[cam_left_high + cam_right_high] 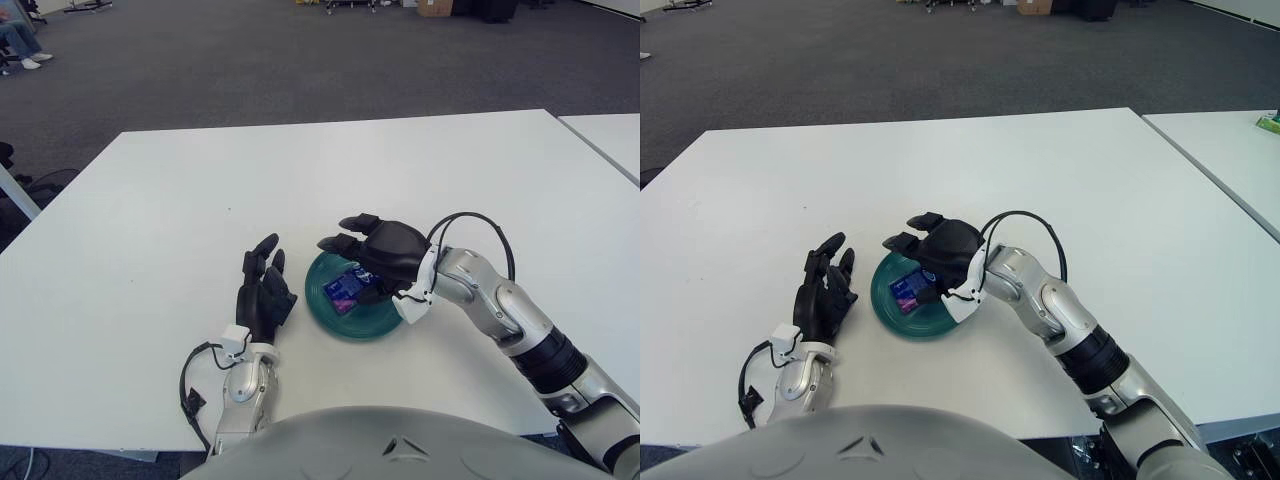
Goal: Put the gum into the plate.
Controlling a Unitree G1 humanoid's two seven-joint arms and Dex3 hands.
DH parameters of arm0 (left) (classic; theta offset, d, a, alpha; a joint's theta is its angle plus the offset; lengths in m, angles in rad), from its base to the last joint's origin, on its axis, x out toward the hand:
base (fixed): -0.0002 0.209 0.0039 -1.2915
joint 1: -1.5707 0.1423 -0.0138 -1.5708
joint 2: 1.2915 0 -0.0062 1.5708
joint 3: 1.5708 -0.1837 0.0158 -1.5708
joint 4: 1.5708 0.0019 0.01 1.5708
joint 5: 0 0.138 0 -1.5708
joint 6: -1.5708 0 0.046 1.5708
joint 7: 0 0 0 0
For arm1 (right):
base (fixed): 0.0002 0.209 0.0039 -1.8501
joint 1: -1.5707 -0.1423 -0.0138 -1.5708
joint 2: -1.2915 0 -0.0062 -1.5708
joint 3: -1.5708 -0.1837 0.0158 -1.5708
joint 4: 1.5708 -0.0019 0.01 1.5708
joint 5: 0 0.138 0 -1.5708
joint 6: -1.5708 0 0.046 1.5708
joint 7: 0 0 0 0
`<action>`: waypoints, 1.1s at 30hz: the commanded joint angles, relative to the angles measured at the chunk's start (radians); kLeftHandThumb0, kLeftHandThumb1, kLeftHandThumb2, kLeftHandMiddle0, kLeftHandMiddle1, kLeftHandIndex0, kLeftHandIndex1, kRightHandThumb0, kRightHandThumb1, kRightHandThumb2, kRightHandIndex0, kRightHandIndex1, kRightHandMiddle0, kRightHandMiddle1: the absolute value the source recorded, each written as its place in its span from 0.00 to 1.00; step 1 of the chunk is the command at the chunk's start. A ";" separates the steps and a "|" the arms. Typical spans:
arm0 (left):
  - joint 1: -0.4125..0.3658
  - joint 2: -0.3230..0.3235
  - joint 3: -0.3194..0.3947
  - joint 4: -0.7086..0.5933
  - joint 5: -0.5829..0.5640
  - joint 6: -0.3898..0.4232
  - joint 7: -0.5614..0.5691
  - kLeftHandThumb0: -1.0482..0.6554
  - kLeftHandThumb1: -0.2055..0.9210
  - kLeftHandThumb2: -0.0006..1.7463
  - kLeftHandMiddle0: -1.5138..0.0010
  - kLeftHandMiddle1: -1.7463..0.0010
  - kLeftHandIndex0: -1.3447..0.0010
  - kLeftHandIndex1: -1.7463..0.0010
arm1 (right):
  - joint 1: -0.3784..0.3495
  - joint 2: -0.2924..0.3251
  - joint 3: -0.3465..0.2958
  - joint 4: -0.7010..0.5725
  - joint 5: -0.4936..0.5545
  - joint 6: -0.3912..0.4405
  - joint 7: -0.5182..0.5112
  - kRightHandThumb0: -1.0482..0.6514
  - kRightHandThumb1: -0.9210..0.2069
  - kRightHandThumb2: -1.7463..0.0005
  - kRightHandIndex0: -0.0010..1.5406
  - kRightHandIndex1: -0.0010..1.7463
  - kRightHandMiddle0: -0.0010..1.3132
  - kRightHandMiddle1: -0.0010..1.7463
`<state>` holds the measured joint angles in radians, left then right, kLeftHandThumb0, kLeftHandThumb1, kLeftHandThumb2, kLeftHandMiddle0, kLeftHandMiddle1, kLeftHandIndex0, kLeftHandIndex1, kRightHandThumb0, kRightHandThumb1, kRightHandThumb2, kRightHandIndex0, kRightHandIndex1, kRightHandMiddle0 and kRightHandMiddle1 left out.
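Note:
A dark green plate [352,331] sits on the white table near its front edge. A blue and purple gum pack [344,291] lies flat inside the plate. My right hand [362,243] hovers over the plate's far side, just above the gum, with its fingers stretched out to the left and holding nothing. My left hand [264,288] shows just left of the plate, fingers extended and empty. The same scene appears in the right eye view, with the gum [907,292] in the plate [912,329].
The white table [300,180] stretches far and wide beyond the plate. A second white table [610,135] stands at the right with a narrow gap between. Grey carpet lies beyond.

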<state>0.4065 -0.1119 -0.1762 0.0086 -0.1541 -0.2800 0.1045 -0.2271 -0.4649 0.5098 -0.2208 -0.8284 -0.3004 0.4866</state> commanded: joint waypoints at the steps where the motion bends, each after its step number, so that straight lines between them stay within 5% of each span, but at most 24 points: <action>1: 0.016 -0.066 -0.004 0.014 -0.016 0.045 0.015 0.15 1.00 0.59 0.81 1.00 1.00 0.57 | 0.014 0.018 -0.017 0.010 0.029 0.014 -0.023 0.00 0.00 0.54 0.00 0.00 0.00 0.00; 6: 0.028 -0.065 -0.017 -0.006 -0.013 0.051 0.015 0.16 1.00 0.59 0.82 1.00 1.00 0.57 | 0.048 0.044 -0.045 0.012 0.075 0.036 -0.057 0.00 0.00 0.56 0.00 0.00 0.00 0.00; 18: 0.056 -0.045 -0.045 -0.052 0.010 0.061 0.011 0.16 1.00 0.59 0.81 0.99 1.00 0.52 | 0.292 0.239 -0.223 -0.033 0.381 0.233 -0.206 0.00 0.00 0.55 0.00 0.00 0.00 0.00; 25: 0.069 -0.043 -0.053 -0.075 0.051 0.069 0.032 0.14 1.00 0.60 0.81 1.00 1.00 0.50 | 0.358 0.401 -0.324 0.076 0.581 0.195 -0.366 0.00 0.00 0.54 0.04 0.02 0.05 0.02; 33: 0.084 -0.036 -0.055 -0.107 0.036 0.101 0.016 0.11 1.00 0.59 0.83 1.00 1.00 0.58 | 0.392 0.510 -0.408 0.183 0.759 0.108 -0.446 0.04 0.00 0.50 0.12 0.01 0.00 0.19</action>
<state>0.4835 -0.1232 -0.2346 -0.0979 -0.1113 -0.2087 0.1218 0.1581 0.0173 0.1251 -0.0585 -0.1139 -0.1462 0.0636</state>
